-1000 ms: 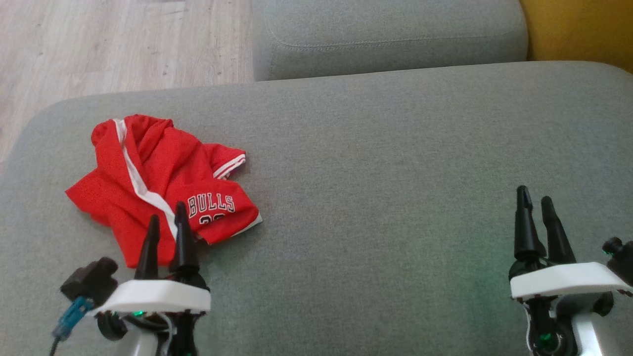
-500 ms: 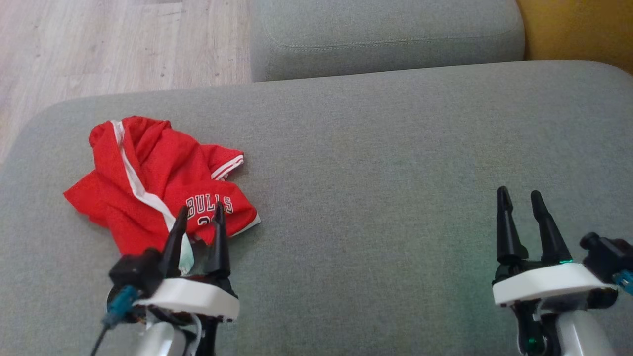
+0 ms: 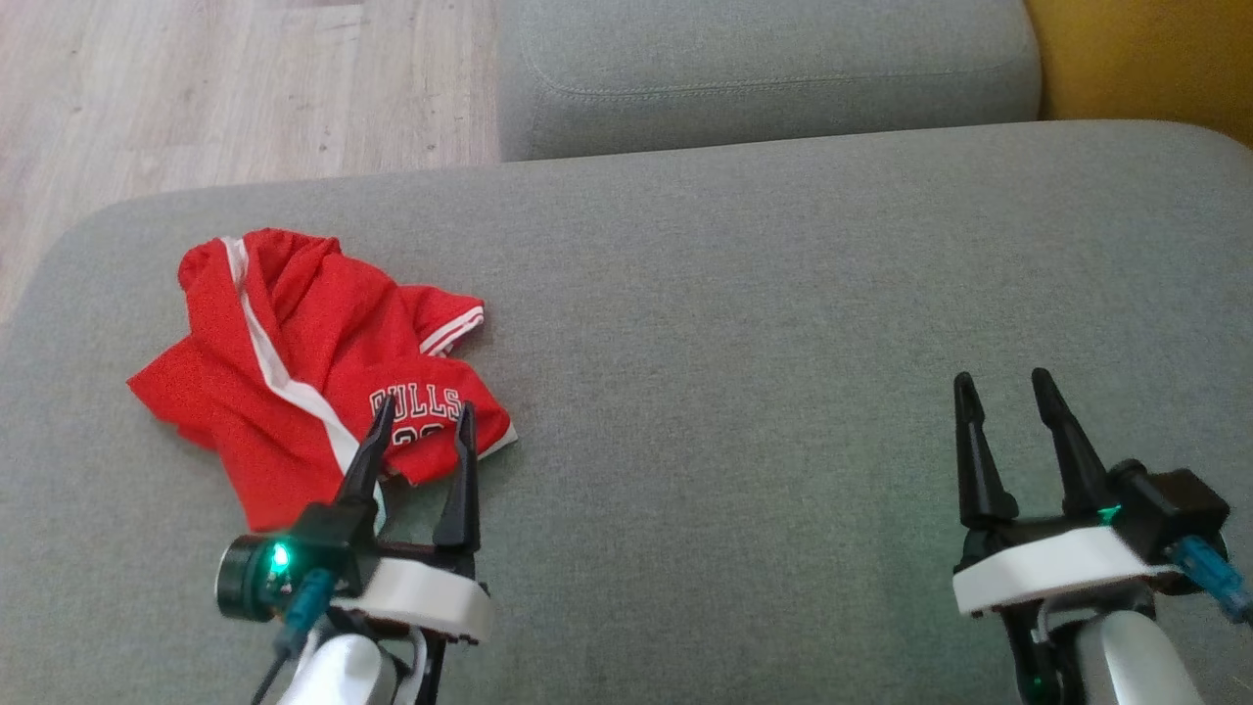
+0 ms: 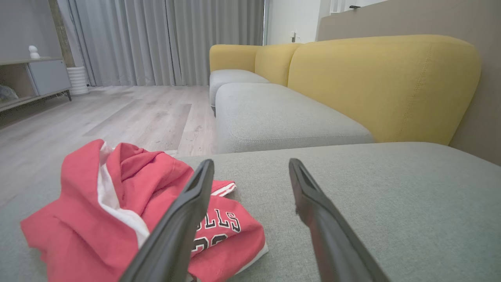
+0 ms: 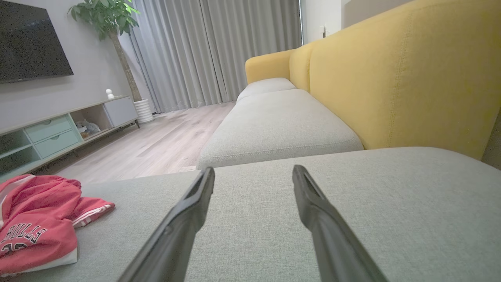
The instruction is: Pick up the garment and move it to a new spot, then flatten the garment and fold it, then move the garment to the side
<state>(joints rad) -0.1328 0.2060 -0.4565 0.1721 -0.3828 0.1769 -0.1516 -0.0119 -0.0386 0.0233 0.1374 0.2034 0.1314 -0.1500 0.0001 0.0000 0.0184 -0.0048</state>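
Observation:
The garment (image 3: 294,362) is a red jersey with white trim and BULLS lettering, lying crumpled on the left part of the grey sofa cushion (image 3: 744,323). It also appears in the left wrist view, garment (image 4: 78,211), and at the left edge of the right wrist view, garment (image 5: 35,219). My left gripper (image 3: 424,411) is open, its fingertips over the jersey's near right corner, with nothing between them. My right gripper (image 3: 1000,382) is open over bare cushion at the right, far from the jersey.
A second grey seat cushion (image 3: 764,69) lies beyond, with the yellow sofa back (image 3: 1145,59) to the right. Wooden floor (image 3: 225,88) drops off past the cushion's left and far edges. A TV cabinet (image 5: 58,129) stands across the room.
My left gripper has moved right and rolled, its fingers now spread over the jersey's lettered corner. My right gripper has shifted left and turned slightly. The jersey has not moved.

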